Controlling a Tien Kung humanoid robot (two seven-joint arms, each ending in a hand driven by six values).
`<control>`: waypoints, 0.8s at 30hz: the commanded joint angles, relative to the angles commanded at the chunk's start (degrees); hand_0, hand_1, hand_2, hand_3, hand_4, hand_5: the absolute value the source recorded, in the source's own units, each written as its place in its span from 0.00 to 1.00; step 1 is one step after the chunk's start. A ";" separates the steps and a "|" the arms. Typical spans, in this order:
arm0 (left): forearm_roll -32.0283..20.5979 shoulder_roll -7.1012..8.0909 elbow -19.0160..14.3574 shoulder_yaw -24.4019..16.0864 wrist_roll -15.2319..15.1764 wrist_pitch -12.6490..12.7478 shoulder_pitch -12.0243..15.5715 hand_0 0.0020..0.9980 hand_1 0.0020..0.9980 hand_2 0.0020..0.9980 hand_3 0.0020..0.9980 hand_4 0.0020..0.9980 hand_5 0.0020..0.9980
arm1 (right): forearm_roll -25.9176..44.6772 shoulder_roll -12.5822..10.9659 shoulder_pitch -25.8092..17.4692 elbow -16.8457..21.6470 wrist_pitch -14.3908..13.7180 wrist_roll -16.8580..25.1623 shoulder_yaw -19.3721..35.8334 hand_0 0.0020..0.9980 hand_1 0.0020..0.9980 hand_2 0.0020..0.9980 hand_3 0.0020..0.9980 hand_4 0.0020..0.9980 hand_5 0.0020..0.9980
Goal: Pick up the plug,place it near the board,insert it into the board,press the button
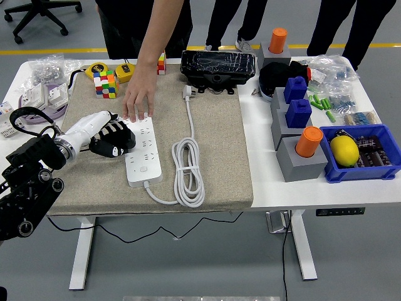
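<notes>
The white power strip (143, 155) lies lengthwise on the beige mat (219, 157). Its white plug (188, 93) rests on the mat at the far end of its cord, whose slack is coiled (188, 164) to the right of the strip. My left hand (114, 140) rests on the mat against the strip's left edge, its black fingers loosely bent and holding nothing. A person's hand (138, 103) lies flat on the strip's far end. My right arm is out of view.
A colour cube (105, 84) and yellow tape measures (111, 70) sit at the mat's far left. A black wrapped box (218, 64) is behind the plug. Grey and blue blocks (294, 119) and a blue bin with a lemon (344, 150) stand at the right.
</notes>
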 joint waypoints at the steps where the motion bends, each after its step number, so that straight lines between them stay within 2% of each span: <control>1: 0.06 0.00 0.02 0.00 0.00 0.01 0.00 0.32 0.52 0.49 0.52 0.79 0.00 | 0.07 0.00 0.00 0.00 0.00 0.02 -0.05 0.77 0.71 0.72 0.76 1.00 1.00; 24: 0.54 0.30 0.27 0.62 -0.16 0.00 -0.06 0.32 0.53 0.49 0.52 0.79 0.00 | 0.13 0.02 -0.07 0.00 0.00 0.03 0.00 0.77 0.71 0.72 0.76 1.00 1.00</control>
